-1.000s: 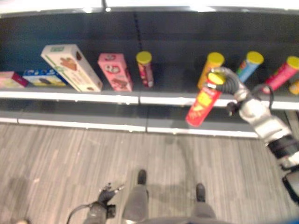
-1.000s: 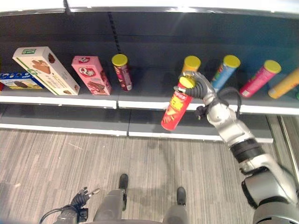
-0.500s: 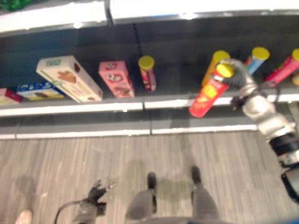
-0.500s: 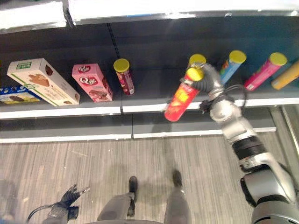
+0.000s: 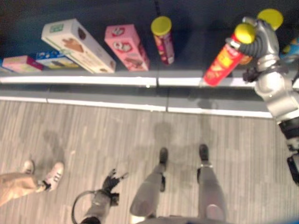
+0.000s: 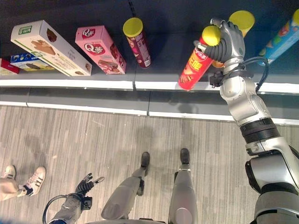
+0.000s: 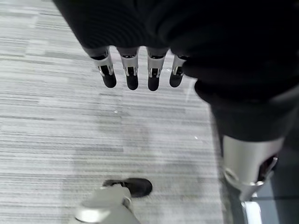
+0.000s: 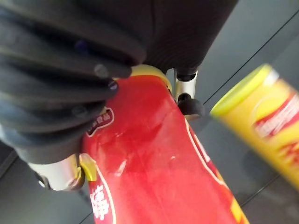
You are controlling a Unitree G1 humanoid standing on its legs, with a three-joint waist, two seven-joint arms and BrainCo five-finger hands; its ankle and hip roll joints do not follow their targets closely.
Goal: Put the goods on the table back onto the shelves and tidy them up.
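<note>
The dark shelf (image 6: pixel 154 56) has a pale front edge. A maroon tube (image 6: pixel 137 42) with a yellow lid stands on it. Just left of the tube is a pink box (image 6: pixel 100 49), then a cream box (image 6: pixel 50 47). Beyond the cream box lie what appear to be two flat packets (image 6: pixel 21 63). Right of the tube, well apart, stands a yellow tube (image 6: pixel 237 24).

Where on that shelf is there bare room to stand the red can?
Open shelf lies between the dark red yellow-lidded can and the red can in the right hand. Crowded: boxes left, a yellow can right behind.
</note>
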